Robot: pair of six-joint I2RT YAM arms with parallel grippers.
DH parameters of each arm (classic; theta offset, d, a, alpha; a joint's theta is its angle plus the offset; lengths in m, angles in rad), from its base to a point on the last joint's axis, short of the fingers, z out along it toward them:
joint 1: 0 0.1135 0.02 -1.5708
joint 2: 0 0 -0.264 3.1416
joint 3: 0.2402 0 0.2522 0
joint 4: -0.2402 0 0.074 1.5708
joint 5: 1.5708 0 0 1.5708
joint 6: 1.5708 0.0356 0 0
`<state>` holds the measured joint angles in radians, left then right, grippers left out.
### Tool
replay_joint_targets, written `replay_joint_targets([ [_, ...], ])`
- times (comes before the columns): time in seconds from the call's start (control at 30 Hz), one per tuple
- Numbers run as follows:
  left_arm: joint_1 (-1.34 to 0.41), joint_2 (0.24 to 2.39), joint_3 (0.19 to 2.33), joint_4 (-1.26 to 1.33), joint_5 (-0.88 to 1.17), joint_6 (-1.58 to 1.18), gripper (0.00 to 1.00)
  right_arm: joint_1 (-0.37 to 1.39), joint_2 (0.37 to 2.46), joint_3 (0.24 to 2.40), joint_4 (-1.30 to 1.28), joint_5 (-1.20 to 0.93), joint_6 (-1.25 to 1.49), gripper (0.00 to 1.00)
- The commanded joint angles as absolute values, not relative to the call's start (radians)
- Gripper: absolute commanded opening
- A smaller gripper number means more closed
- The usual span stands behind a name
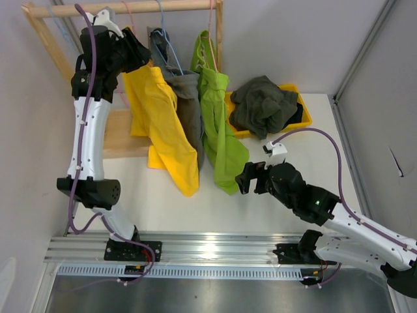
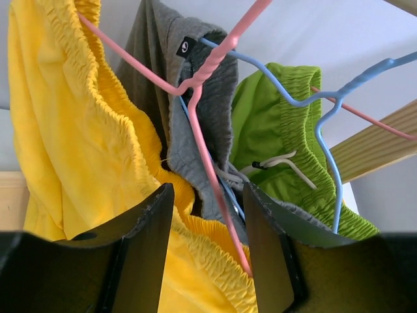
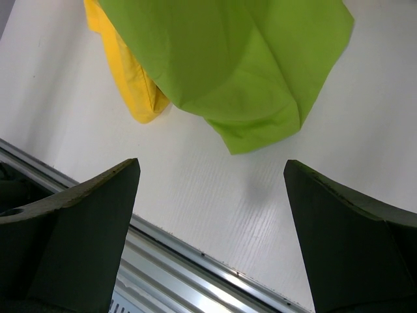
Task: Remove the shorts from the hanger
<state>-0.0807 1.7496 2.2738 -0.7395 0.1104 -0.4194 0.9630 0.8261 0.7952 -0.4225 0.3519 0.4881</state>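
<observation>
Rack (image 1: 130, 8): wooden, at the far left corner of the worktop (image 1: 195, 208); three pairs of shorts hang from its rail.
Left claw (image 2: 208, 192): raised to the rack, at the top of the yellow shorts (image 1: 163, 124). My jaws stand half spread, with the yellow waistband and the wire of the pink hanger (image 2: 202, 72) in the gap. I am not yet pinching the cloth.
Yellow shorts: leftmost on the rail, on the pink hanger, with the hem draped down toward the near edge.
Grey shorts (image 1: 186, 91): between yellow and lime, touching both; the wire of the blue hanger (image 2: 326, 111) comes out of the waistband.
Lime shorts (image 1: 218, 124): rightmost on the rail, with a white drawstring at the waist; the hem hangs low over the middle of the worktop.
Right claw (image 3: 212, 166): low over the worktop near its middle, with my jaws spread wide and bare worktop showing between the fingers. It faces the lime hem, near it but apart.
Olive shorts (image 1: 260, 104): off the rack, heaped in the bin (image 1: 303, 117) toward the far right corner.
</observation>
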Motion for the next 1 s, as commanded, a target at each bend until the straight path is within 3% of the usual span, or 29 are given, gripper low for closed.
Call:
replay_joint_targets([
  [0.0, -0.1, 1.764, 2.306, -0.672, 0.084, -0.422, 0.52, 0.963, 0.818, 0.85, -0.416, 0.383, 0.466, 0.99],
  [0.03, -0.101, 1.775, 2.312, -0.667, 0.083, -0.422, 0.51, 0.963, 0.819, 0.848, -0.416, 0.383, 0.466, 0.99],
  [0.1, -0.104, 1.782, 2.312, -0.655, 0.081, -0.426, 0.41, 0.963, 0.822, 0.845, -0.411, 0.383, 0.466, 0.99],
  [0.13, -0.106, 1.79, 2.318, -0.653, 0.078, -0.431, 0.33, 0.963, 0.825, 0.844, -0.411, 0.383, 0.468, 1.0],
  [0.17, -0.109, 1.793, 2.321, -0.653, 0.072, -0.431, 0.18, 0.963, 0.83, 0.844, -0.41, 0.383, 0.469, 0.99],
  [0.33, -0.114, 1.802, 2.347, -0.675, 0.055, -0.416, 0.01, 0.962, 0.833, 0.841, -0.403, 0.377, 0.469, 1.0],
  [0.7, -0.118, 1.702, 2.465, -0.796, 0.043, -0.388, 0.0, 1.003, 0.877, 1.003, -0.357, 0.29, 0.353, 0.99],
  [0.97, -0.118, 1.603, 2.402, -0.79, 0.063, -0.396, 0.0, 1.202, 1.203, 1.437, -0.344, 0.356, 0.25, 1.0],
])
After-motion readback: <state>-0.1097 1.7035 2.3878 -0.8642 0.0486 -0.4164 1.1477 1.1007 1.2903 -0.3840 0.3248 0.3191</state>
